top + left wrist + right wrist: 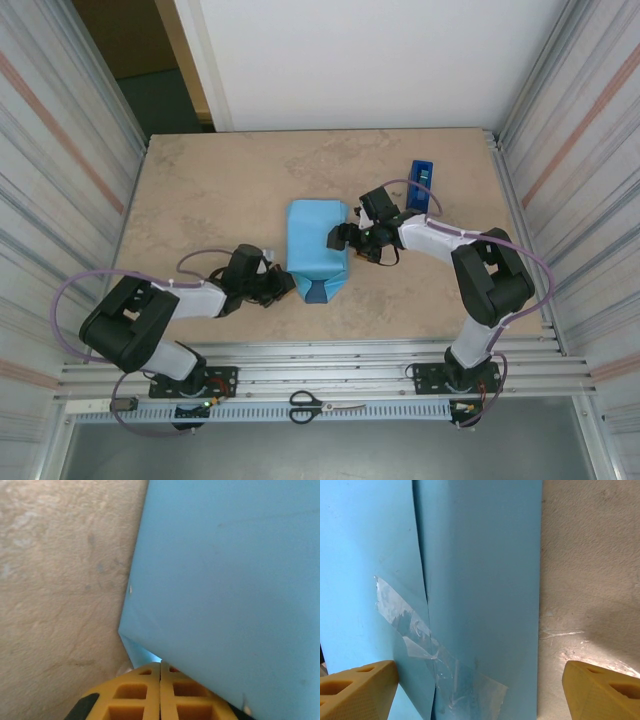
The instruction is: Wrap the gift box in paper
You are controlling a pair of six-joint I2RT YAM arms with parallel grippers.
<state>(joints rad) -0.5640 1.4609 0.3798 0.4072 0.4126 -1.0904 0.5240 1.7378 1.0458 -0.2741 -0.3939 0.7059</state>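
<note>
The paper (pixel 316 240) lay at the middle of the table (pixel 200 200) as a light-blue parcel, its long axis running 12 to 6 o'clock. The gift box itself could not be seen — by judgement it sat inside, fully covered. Most of the wrap looked done: in the right wrist view a lengthwise seam (pixel 422 595), where one edge overlapped the other, was crossed by a crumpled strip of clear tape (pixel 435 660). From overhead the parcel's 6 o'clock end was folded into a pointed flap (pixel 318 291) showing the dark navy face. What seemed left was fixing that flap down and perhaps closing the 12 o'clock end, whose folds were too small to read from above. The left gripper (pixel 284 285) sat at the parcel's 7 o'clock corner, its yellow fingers (pixel 135 695) pressed flat together right at the paper's corner. Whether a sliver of paper was nipped between the pads could not be told. The right gripper (pixel 346 240) hung at the parcel's 3 o'clock side with its fingers (pixel 357 690) wide apart — one over the paper, the other over bare table — holding nothing. A blue tape dispenser (pixel 421 186) stood at 1 o'clock from the parcel, and scissors (pixel 325 405) lay at 6 o'clock on the rail (pixel 420 408). No tape on the near flap could be made out.
</note>
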